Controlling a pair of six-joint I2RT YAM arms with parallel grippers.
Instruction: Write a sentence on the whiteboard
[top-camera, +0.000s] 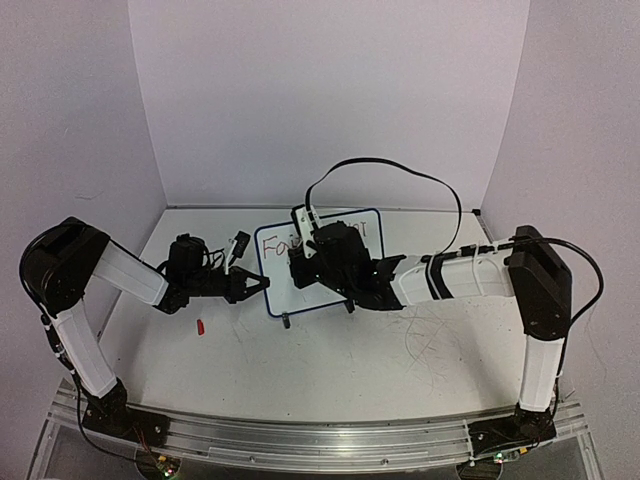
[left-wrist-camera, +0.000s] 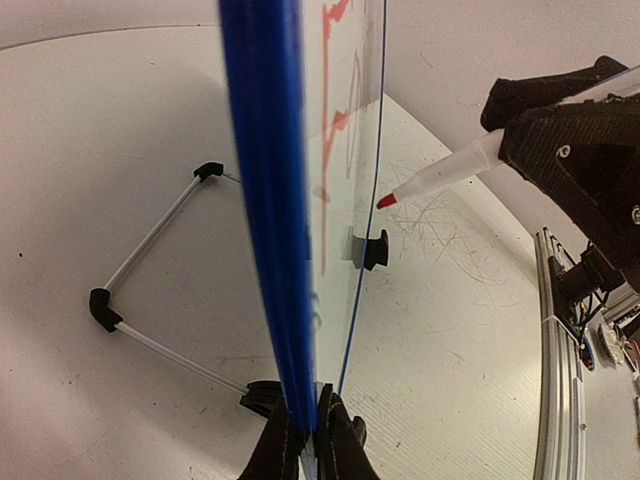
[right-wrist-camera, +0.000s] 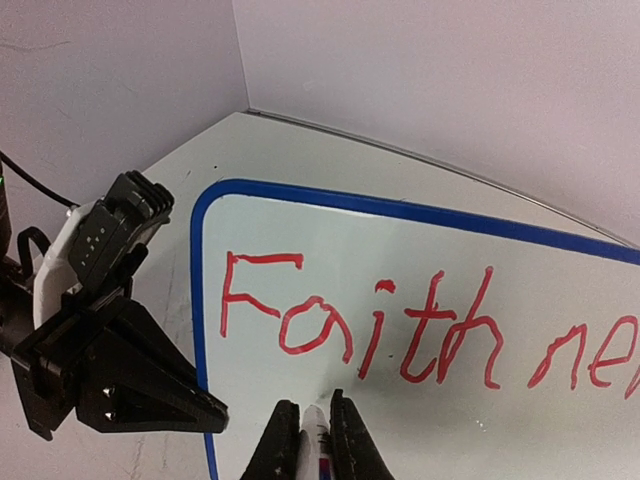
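Both clenched: left jaws pinch whiteboard (left-wrist-camera: 262, 150) edge, right jaws grip red marker (left-wrist-camera: 440, 178).

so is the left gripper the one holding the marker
No, the left gripper is shut on the blue edge of the whiteboard, while the marker sits in the right gripper.

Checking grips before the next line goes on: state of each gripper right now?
Left gripper: closed on the blue-framed edge of the small white whiteboard.
Right gripper: closed on a white red-tipped marker.
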